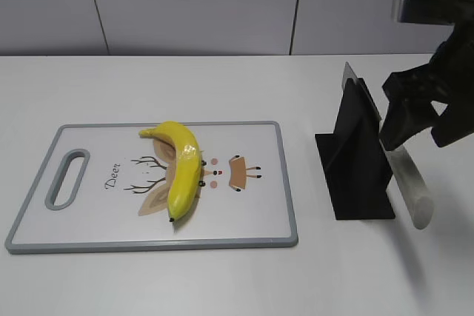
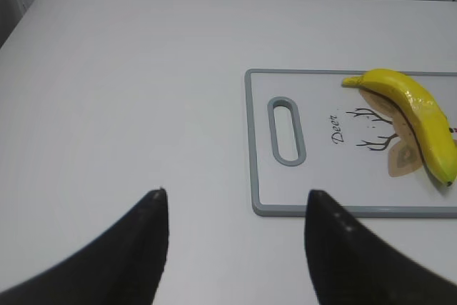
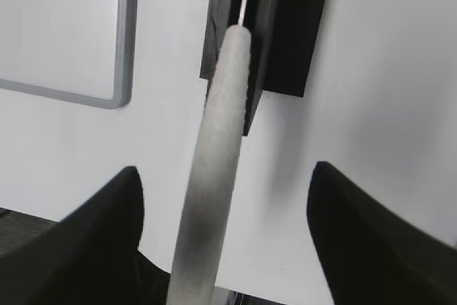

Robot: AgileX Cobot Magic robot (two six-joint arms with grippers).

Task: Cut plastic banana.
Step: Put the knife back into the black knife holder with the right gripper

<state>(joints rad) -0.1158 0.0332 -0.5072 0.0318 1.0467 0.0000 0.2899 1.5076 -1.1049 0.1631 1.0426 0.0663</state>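
Observation:
The plastic banana (image 1: 184, 172) is yellow and curved and lies on a white cutting board (image 1: 89, 212) with a grey rim and a deer print. It also shows in the left wrist view (image 2: 421, 116), on the board (image 2: 321, 176). A knife with a pale grey handle (image 1: 412, 186) sits in a black stand (image 1: 355, 175), handle sticking out towards the front. My right gripper (image 1: 415, 135) is open, its fingers on either side of the handle (image 3: 214, 162) without touching it. My left gripper (image 2: 235, 201) is open and empty over bare table left of the board.
The white table runs to a grey wall at the back. The black stand (image 3: 285, 33) is just right of the board's corner (image 3: 127, 33). The board's handle slot (image 2: 285, 130) is at its left end.

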